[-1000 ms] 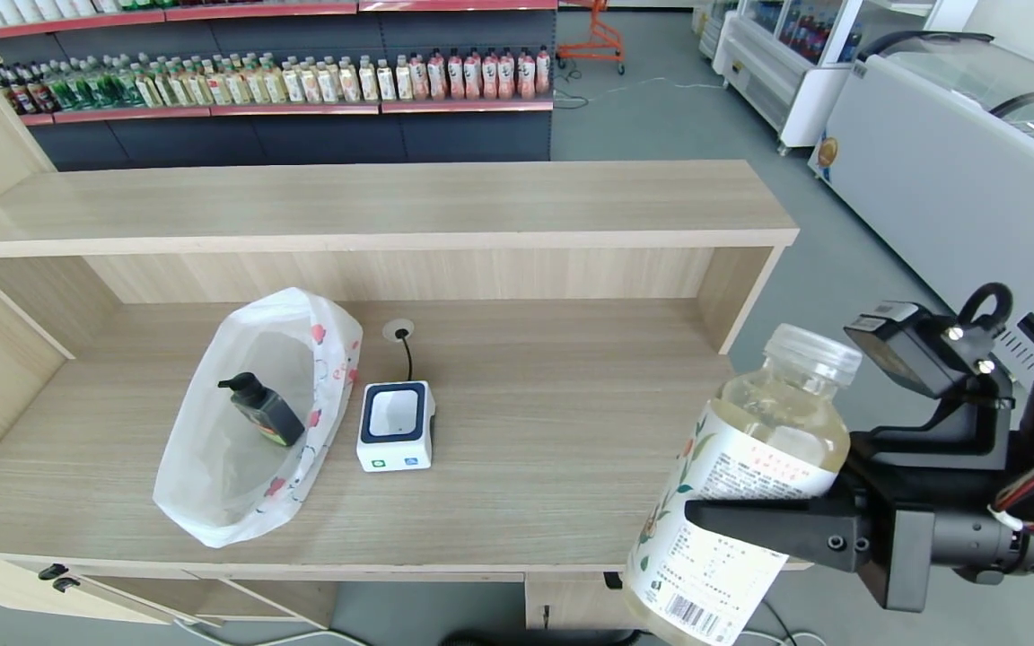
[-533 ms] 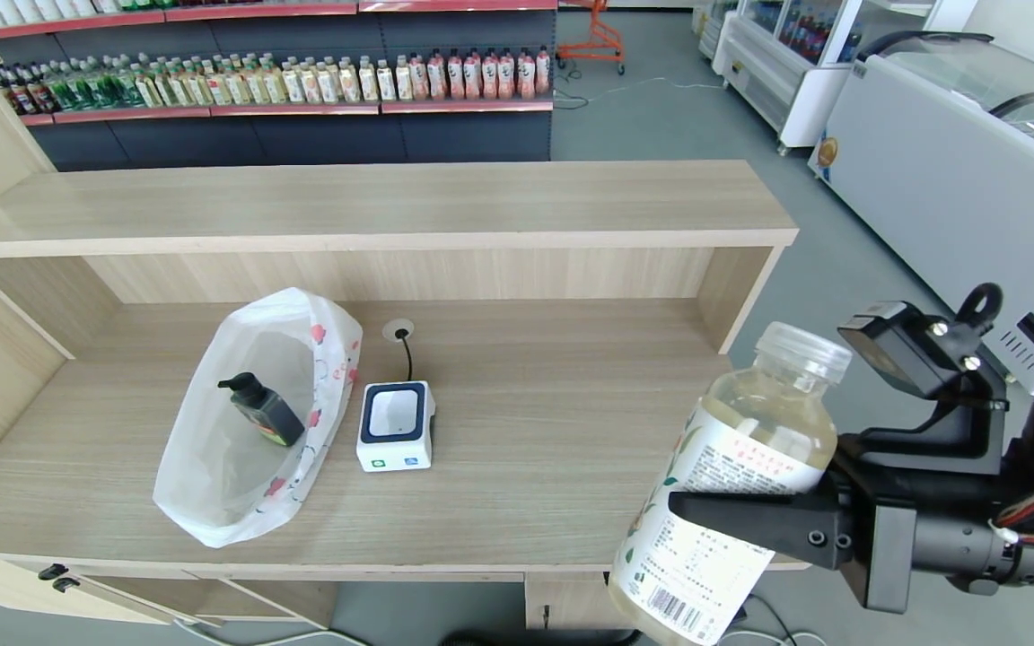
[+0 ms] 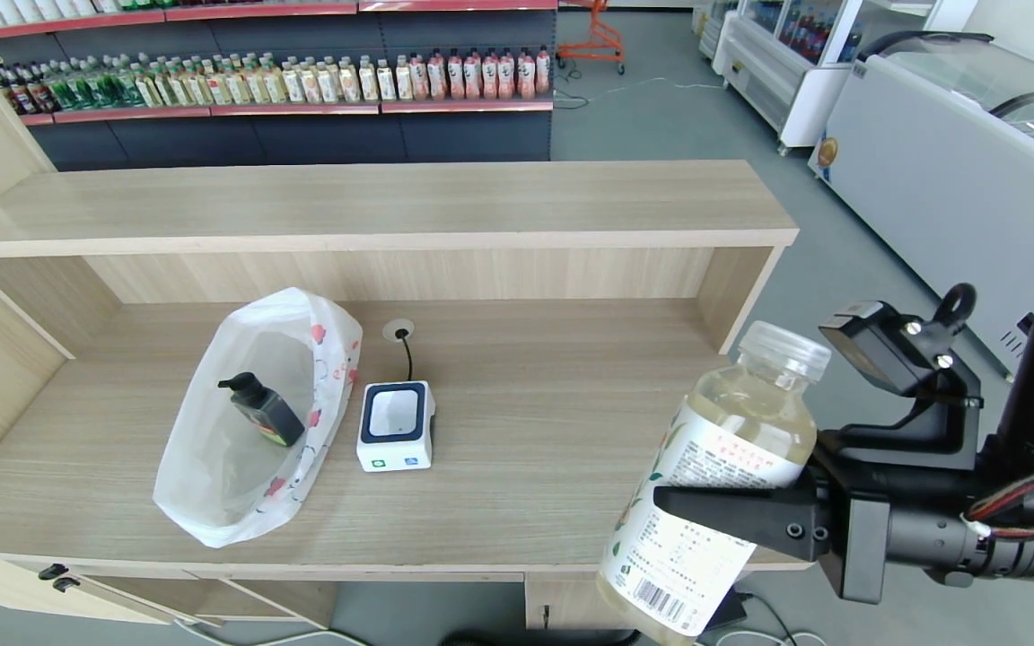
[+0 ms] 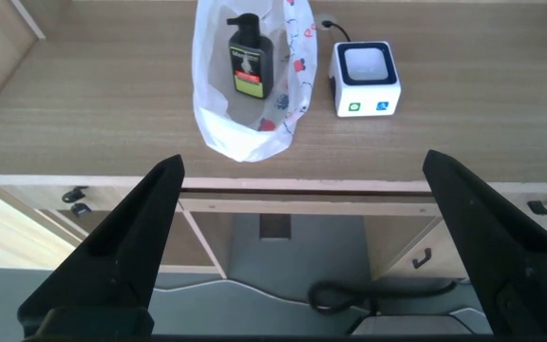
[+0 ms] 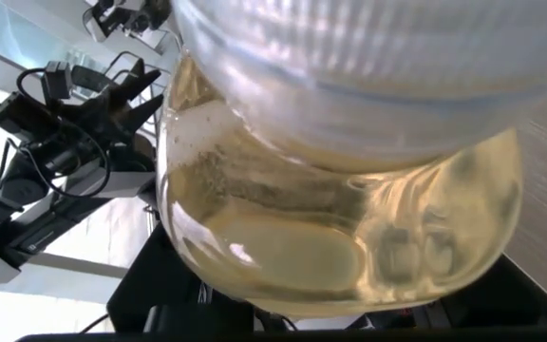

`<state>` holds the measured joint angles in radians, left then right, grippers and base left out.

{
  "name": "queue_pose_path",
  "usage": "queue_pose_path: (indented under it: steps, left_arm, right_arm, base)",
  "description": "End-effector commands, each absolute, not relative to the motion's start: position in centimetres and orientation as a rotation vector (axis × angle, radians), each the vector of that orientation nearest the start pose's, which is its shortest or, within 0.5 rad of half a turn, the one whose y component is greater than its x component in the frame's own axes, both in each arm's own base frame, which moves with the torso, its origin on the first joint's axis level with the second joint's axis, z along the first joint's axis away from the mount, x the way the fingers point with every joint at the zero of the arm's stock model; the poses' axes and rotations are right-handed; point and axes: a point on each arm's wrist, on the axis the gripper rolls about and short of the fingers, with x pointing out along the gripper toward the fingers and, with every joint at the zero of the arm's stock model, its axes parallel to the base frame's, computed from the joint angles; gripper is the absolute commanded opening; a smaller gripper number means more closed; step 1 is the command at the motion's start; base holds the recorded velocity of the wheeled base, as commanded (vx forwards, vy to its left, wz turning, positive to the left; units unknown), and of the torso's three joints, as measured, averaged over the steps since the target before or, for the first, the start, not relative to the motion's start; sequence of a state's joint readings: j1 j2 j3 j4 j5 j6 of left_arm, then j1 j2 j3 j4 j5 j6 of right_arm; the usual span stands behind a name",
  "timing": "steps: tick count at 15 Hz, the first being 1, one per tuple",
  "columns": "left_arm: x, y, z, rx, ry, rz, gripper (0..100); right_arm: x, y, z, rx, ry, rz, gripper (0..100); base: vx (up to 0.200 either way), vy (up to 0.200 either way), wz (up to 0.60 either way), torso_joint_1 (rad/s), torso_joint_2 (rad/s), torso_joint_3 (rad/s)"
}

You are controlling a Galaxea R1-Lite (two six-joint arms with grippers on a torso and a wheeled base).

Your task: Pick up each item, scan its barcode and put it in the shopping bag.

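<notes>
At the lower right of the head view, the right pincer (image 3: 714,502) is clamped around the middle of a clear plastic bottle of pale yellow drink with a white flowered label (image 3: 750,422). The bottle is off the right end of the light wooden surface (image 3: 553,431), above its front corner. It leans with its cap up and to the right. Its barcode (image 3: 661,603) sits near the base, below the black fingers, so the mid-body grip leaves the code uncovered for reading.

The white box scanner with a dark-framed window (image 3: 396,424) stands at centre left, its window facing up. The code probably has to be turned down over it.

Just left of the scanner lies the translucent white shopping bag with red flower print (image 3: 337,359), its mouth spread open, likely to take items easily. A dark pump bottle (image 3: 263,410) lies inside.

The left pincer (image 4: 304,161) is spread wide and empty, in front of the surface's near edge.
</notes>
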<state>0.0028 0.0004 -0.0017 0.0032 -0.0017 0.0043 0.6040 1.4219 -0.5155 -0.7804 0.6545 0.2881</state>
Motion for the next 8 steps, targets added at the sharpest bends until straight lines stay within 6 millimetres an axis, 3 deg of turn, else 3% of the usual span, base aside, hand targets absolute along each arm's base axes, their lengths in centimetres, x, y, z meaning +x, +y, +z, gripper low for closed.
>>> queue_pose_path:
  steps: [1, 8]
  left_arm:
    - [-2.29, -0.01, 7.56, 0.005, 0.002, 0.002, 100]
    - [-2.29, -0.01, 7.56, 0.005, 0.002, 0.002, 100]
  right_arm:
    - [17.44, 13.71, 19.02, 0.252, 0.329, 1.227, 0]
    - [17.57, 13.78, 18.94, 0.250, 0.330, 1.220, 0]
  base:
    - [0.000, 0.000, 0.00, 0.000, 0.00, 0.000]
    - [0.000, 0.000, 0.00, 0.000, 0.00, 0.000]
